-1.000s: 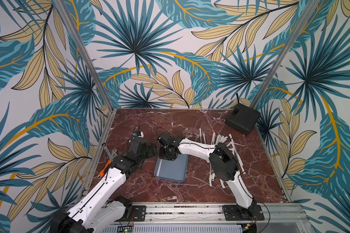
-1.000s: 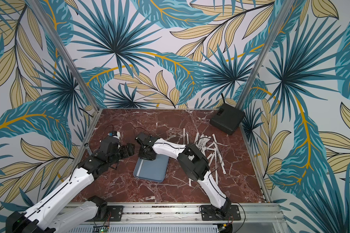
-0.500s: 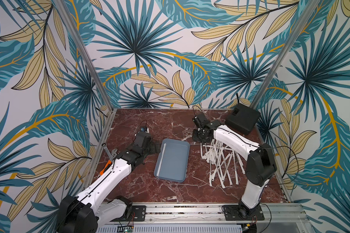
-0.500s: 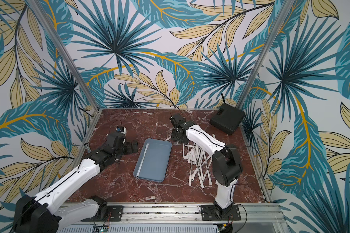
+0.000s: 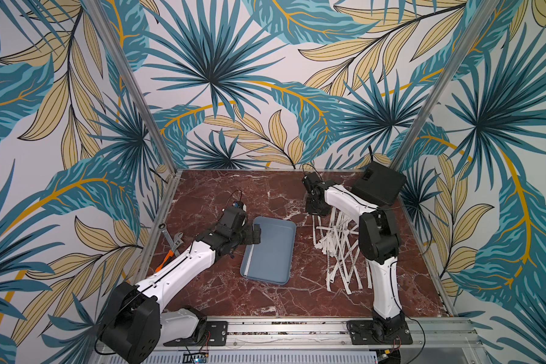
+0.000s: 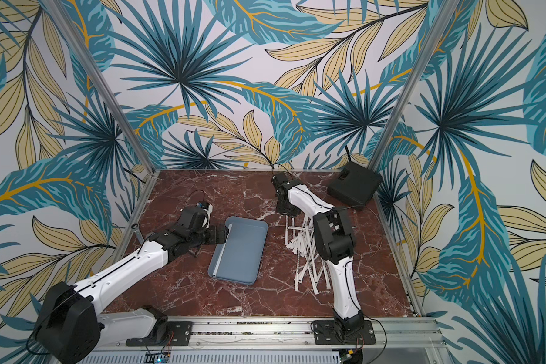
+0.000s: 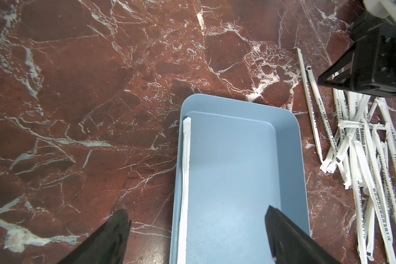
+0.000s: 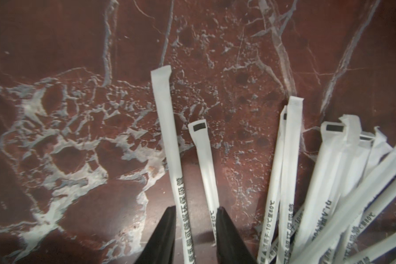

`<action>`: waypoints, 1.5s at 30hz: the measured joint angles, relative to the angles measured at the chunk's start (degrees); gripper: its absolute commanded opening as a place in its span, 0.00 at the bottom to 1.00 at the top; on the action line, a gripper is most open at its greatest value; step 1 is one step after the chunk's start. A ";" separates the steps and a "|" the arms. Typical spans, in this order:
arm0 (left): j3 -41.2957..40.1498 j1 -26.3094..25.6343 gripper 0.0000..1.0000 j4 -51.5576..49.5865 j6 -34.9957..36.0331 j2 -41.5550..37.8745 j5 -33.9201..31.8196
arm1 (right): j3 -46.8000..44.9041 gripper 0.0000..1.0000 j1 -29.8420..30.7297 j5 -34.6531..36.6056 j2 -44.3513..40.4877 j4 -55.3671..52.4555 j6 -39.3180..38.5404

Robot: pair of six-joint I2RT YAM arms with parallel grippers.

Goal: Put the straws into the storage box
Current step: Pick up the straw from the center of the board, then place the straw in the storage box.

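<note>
One straw (image 7: 185, 173) lies in the storage box (image 7: 233, 160); the other straws (image 8: 334, 173) sit heaped beside it. Right gripper (image 8: 196, 207), narrowly parted, straddles two ends: better centre on one before pinching. Left gripper (image 7: 197, 208) hangs wide open.

Kind of place: a robot test cell in a lab
Walls: printed palm-leaf panels (image 5: 215, 78) on three sides; held by bare aluminium posts (image 5: 130, 82)
Work surface: a red marble-look tabletop (image 5: 265, 195) under both sets of jaws
Mounting: two arm bases (image 5: 379, 332) bolted to a slotted metal rail (image 5: 281, 331), well behind the jaws; loose wires and a small circuit board (image 5: 199, 357) beside it
Gear: a black box (image 5: 379, 186) with a cable, just beyond the right gripper (image 5: 317, 211); wrenches (image 5: 171, 239) well behind the left gripper (image 5: 255, 234), at the table edge
</note>
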 measured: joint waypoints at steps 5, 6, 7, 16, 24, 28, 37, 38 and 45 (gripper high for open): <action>0.00 0.00 0.97 0.09 -0.09 0.02 0.13 | 1.97 0.27 0.02 -1.31 2.97 -0.46 -0.22; -0.02 0.00 0.97 0.09 -0.09 0.02 0.11 | 2.29 0.27 0.02 -1.55 3.41 -0.42 -0.22; -0.02 0.00 0.97 0.11 -0.09 0.04 0.11 | 2.69 0.26 0.02 -1.77 4.02 -0.46 -0.22; -0.04 0.00 0.96 -0.50 -0.20 -0.63 -1.25 | 2.08 0.07 0.55 -2.49 4.63 1.49 -0.22; -0.35 1.81 0.94 -0.79 -1.46 -5.57 -5.64 | -3.19 0.07 3.91 -5.18 -4.59 2.56 1.27; -0.42 5.49 0.93 -3.08 -2.56 -8.57 -6.99 | -9.75 0.06 9.14 -9.51 -16.00 9.16 5.55; -1.73 7.65 0.90 -2.62 -4.02 -12.74 -3.74 | -24.81 0.05 24.94 -17.62 -12.68 40.15 25.16; -2.08 7.65 0.90 -2.58 -4.20 -12.61 -3.08 | -24.81 0.05 25.33 -18.10 -10.21 41.81 26.71; -3.41 7.65 0.90 -2.25 -5.03 -12.24 0.20 | -24.11 0.05 26.45 -19.98 -4.37 47.45 32.76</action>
